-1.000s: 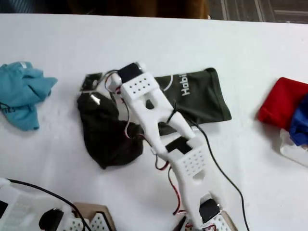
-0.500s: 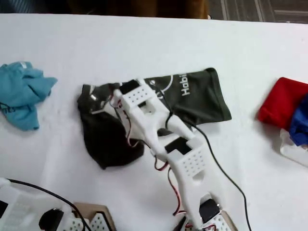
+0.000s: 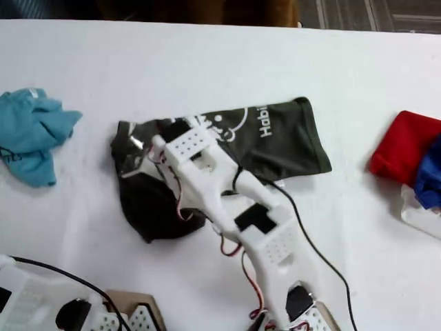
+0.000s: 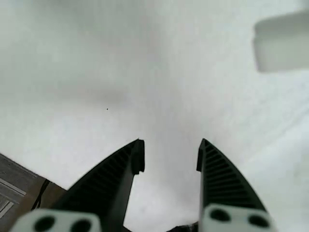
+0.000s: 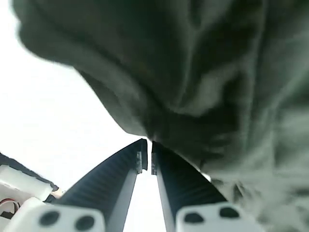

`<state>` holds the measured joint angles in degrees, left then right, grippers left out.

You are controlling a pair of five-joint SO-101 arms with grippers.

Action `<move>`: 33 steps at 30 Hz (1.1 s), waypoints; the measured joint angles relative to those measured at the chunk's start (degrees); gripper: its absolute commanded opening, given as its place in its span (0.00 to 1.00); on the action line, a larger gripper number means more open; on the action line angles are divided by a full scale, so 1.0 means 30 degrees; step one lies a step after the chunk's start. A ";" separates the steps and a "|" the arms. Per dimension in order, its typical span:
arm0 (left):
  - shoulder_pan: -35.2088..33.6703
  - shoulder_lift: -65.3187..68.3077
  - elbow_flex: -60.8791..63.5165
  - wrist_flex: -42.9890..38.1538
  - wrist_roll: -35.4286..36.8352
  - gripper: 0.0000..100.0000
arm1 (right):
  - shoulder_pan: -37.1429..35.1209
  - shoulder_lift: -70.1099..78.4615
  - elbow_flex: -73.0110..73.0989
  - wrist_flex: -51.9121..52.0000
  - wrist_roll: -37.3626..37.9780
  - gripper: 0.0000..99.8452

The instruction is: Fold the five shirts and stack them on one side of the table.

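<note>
Middle of the dark green shirt (image 3: 289, 141) lost under the right arm (image 3: 227, 200), blue shirt (image 3: 431, 172) chopped by the edge (covering some red shirt (image 3: 403, 148)), blurred white block (image 4: 282, 41), unidentifiable.

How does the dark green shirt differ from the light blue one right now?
The dark green shirt lies mid-table, half spread flat; the light blue shirt is a crumpled heap near the table's edge. The right gripper is nearly shut but empty, close to the dark green shirt's cloth; nothing touches the light blue shirt. Both lie on the white table, unstacked.
</note>
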<state>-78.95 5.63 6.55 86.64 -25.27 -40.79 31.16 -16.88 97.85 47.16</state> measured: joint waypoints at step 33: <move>0.0000 0.0000 0.0000 0.0000 0.0000 0.20 | -0.2491 0.3722 -0.6799 -0.0234 0.0176 0.02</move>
<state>-78.95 5.63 6.55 86.64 -25.27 -48.26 42.33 -37.27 97.14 47.69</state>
